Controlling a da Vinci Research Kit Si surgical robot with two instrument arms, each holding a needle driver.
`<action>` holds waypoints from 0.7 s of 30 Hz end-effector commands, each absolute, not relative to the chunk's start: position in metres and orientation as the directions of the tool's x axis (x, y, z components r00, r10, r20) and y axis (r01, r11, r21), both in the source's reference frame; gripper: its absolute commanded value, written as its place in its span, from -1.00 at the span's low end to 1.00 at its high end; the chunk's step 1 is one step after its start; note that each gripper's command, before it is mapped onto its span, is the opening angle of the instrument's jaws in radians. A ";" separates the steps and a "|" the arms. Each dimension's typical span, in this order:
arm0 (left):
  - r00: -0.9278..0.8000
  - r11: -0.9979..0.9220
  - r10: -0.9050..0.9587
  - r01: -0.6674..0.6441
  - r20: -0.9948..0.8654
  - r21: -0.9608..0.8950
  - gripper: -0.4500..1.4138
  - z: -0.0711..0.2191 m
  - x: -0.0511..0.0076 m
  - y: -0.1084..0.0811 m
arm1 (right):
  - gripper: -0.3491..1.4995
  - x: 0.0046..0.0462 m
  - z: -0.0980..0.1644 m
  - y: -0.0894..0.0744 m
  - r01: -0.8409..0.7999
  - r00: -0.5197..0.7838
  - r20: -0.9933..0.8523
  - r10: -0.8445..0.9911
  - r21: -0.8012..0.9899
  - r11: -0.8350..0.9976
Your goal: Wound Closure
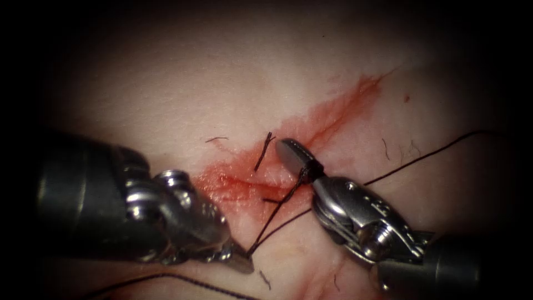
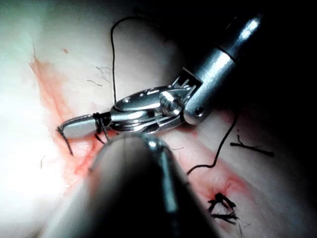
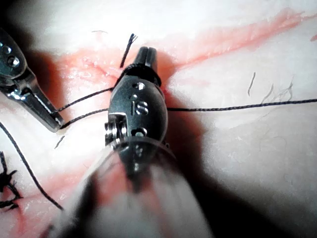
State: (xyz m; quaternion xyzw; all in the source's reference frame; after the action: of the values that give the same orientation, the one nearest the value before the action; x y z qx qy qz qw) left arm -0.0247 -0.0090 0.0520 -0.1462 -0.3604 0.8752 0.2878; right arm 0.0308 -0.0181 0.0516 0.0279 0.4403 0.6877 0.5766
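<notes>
Around right tool (image 1: 292,153) jaws: thread (image 1: 277,210) looped.

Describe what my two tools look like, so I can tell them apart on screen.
Both are bare polished metal. The left hand has a ribbed, knuckled wrist on a dark grey shaft. The right hand has smooth tapered jaws, a rounded body with stamped markings, and a slotted clevis with a pin.

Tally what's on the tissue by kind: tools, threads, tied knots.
Tools: 2, left tool shut on the thread, right tool shut with thread looped round its jaws.
Thread: 1.
Tied knot: 1.
Total: 4.
</notes>
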 end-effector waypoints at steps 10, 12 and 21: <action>-0.789 -0.585 0.612 -0.400 -0.061 -0.705 -1.00 0.053 -0.0248 -0.008 | -0.73 0.0323 0.051 -0.019 -0.754 -0.324 -0.459 0.827 0.653 0.067; -0.762 -0.566 0.646 -0.442 -0.041 -0.696 -1.00 0.053 -0.0244 -0.008 | -0.64 0.0323 0.051 -0.019 -0.752 -0.322 -0.458 0.829 0.656 0.070; -0.717 -0.514 0.697 -0.505 0.005 -0.693 -1.00 0.053 -0.0233 -0.007 | -0.16 0.0324 0.050 -0.019 -0.751 -0.322 -0.456 0.830 0.656 0.069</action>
State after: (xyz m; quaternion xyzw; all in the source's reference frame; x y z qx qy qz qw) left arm -0.0228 -0.0073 0.0527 -0.1381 -0.3464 0.8592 0.3503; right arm 0.0316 -0.0194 0.0500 0.0439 0.4435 0.6809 0.5812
